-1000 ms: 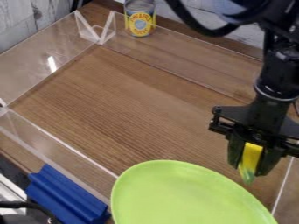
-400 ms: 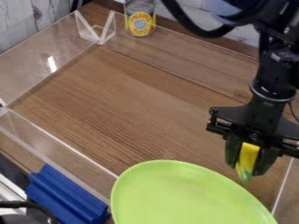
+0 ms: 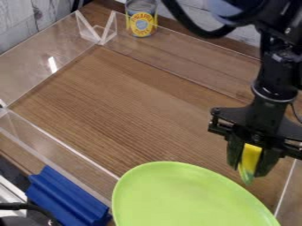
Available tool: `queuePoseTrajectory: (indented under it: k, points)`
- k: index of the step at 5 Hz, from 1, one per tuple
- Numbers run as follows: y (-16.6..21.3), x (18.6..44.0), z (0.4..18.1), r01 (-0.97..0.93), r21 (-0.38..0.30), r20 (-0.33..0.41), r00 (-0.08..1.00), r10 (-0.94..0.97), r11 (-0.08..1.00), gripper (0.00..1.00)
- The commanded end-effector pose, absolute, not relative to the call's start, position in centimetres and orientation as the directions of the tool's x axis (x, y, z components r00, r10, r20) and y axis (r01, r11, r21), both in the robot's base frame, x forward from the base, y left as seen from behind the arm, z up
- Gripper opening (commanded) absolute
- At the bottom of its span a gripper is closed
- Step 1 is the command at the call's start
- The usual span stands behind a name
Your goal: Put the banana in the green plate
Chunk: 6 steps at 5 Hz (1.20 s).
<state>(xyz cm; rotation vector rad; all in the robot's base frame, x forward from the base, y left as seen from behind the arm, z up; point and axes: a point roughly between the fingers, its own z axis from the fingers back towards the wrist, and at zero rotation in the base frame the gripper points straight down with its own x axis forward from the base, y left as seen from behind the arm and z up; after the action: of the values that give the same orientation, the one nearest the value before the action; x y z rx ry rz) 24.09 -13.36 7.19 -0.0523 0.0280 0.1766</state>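
Observation:
The small yellow banana (image 3: 252, 159) with a dark green tip hangs upright between the black fingers of my gripper (image 3: 252, 157), which is shut on it. It is held just above the far right rim of the large lime-green plate (image 3: 177, 196), at the lower right of the camera view. The arm rises behind it towards the top right corner. The plate's near part is cut off by the frame's bottom edge.
A wooden tabletop (image 3: 130, 97) is ringed by low clear plastic walls (image 3: 35, 66). A yellow-labelled can (image 3: 141, 19) stands at the back beside a clear stand (image 3: 94, 31). A blue block (image 3: 65, 201) lies at the lower left, outside the wall.
The gripper with the banana has crept very slightly to the left; otherwise the scene looks the same.

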Motion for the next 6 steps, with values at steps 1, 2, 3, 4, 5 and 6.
queuePoseTrajectory:
  k: [1, 2, 3, 4, 5, 6]
  points:
    - [-13.4, 24.7, 8.2, -0.18, -0.074, -0.001, 0.984, 0.181, 0.981, 0.0]
    - [-13.4, 24.7, 8.2, -0.178, -0.074, -0.004, 0.984, 0.178, 0.981, 0.0]
    - [-13.0, 23.2, 8.8, -0.139, -0.071, -0.008, 0.99, 0.138, 0.988, 0.0]
    - [-12.2, 21.8, 9.1, -0.102, -0.07, -0.01, 0.995, 0.102, 0.992, 0.0]
    - [-11.5, 20.5, 8.9, -0.066, -0.069, -0.016, 0.998, 0.065, 0.995, 0.0]
    - [-10.4, 19.5, 8.2, -0.056, -0.066, -0.019, 0.998, 0.055, 0.996, 0.0]
